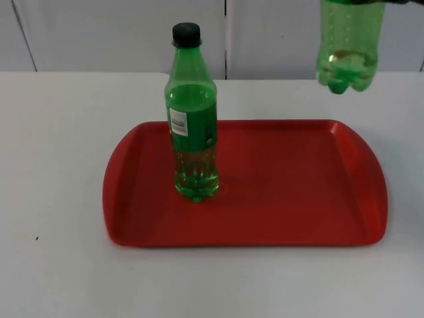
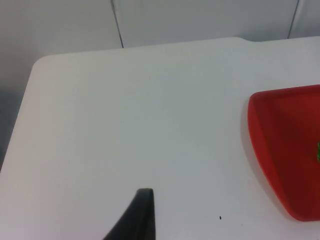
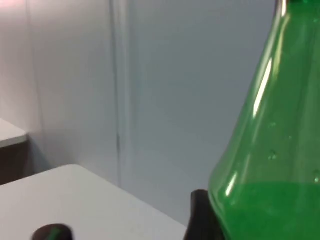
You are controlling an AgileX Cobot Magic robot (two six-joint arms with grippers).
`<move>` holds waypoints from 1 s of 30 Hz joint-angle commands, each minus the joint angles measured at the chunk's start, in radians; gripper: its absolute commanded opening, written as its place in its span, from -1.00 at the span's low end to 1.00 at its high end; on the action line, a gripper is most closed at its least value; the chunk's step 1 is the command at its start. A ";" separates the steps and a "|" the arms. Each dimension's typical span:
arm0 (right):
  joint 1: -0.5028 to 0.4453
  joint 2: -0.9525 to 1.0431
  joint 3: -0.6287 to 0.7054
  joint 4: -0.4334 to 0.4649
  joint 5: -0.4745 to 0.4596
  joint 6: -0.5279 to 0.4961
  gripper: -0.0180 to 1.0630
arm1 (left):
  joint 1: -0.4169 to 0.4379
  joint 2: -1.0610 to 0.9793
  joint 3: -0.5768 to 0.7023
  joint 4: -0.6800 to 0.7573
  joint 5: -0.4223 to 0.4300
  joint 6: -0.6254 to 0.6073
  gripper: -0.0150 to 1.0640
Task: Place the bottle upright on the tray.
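Standing upright near the red tray's [image 1: 344, 192] left end is one green bottle [image 1: 192, 132], while the right tool holds a second bottle [image 1: 348, 46] up over the tabletop's [image 1: 59, 132] far right edge.

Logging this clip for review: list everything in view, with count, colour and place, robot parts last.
Standing bottle: one, green with black cap, upright on the tray's left half.
Lifted bottle: one, green, hanging in the air above the table's far right, beyond the tray; close up in the right wrist view.
Tray: one, red, mid-table.
Table: one, white.
Partition wall: grey, behind the table.
Left fingertip: black, over bare table left of the tray.
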 commanded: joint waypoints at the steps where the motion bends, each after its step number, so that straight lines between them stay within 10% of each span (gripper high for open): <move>1: -0.006 0.039 0.000 -0.031 -0.139 -0.017 -0.97 | 0.000 -0.005 0.003 0.005 -0.008 -0.009 0.97; 6: -0.006 0.119 0.000 0.062 -0.295 -0.116 -0.97 | 0.000 -0.005 0.003 0.005 -0.008 -0.009 0.97; 30: -0.034 0.392 -0.091 0.123 -0.297 -0.207 -0.97 | 0.000 -0.005 0.003 0.008 -0.008 -0.009 0.97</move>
